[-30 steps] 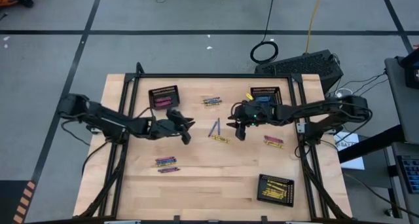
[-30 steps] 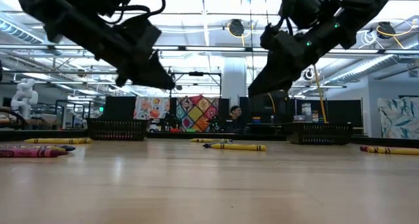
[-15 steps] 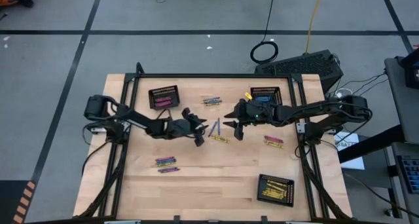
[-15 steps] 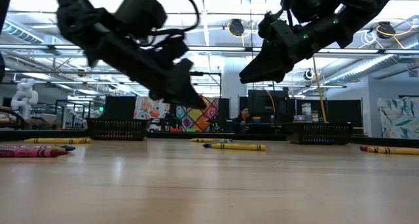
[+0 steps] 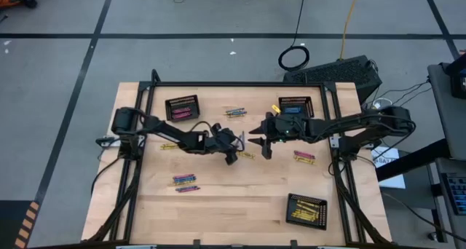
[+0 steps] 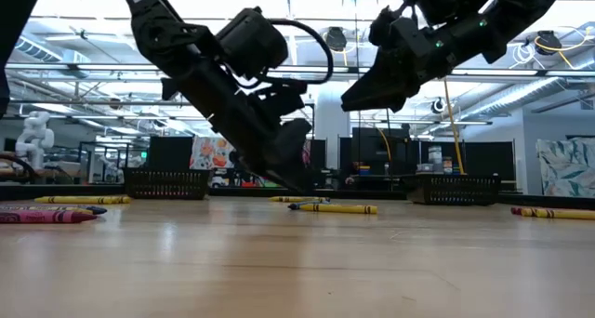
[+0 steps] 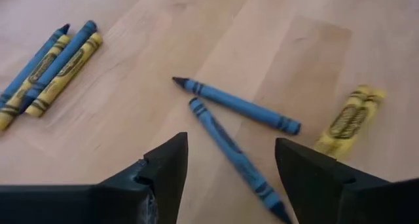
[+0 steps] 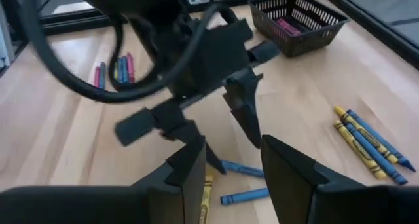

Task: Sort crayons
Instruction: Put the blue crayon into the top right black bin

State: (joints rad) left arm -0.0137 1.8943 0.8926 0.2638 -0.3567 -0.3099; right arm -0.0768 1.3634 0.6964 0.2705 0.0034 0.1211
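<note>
Two blue crayons (image 7: 236, 106) lie loose on the wooden table near its middle, with a pair of yellow crayons (image 7: 350, 112) beside them. My left gripper (image 7: 230, 145) is open and tipped down low over the blue crayons (image 5: 240, 140), one finger on either side of the nearer one; I see no touch. My right gripper (image 5: 258, 143) hangs open and higher (image 6: 358, 99), just right of the left gripper, with nothing between its fingers (image 8: 190, 165). More crayons lie in small groups at the far middle (image 5: 234, 112), near left (image 5: 184, 180) and right (image 5: 304, 156).
Three black mesh baskets stand on the table: far left (image 5: 182, 107) with pink crayons, far right (image 5: 295, 105) with blue ones, near right (image 5: 306, 209) with yellow ones. The two grippers are close together at the table's middle. Bare wood (image 5: 233, 205) lies toward the near edge.
My left gripper has swung from the table's left half toward the middle and down, close over the two blue crayons, and its fingers have opened wider. The crayons have not moved.
</note>
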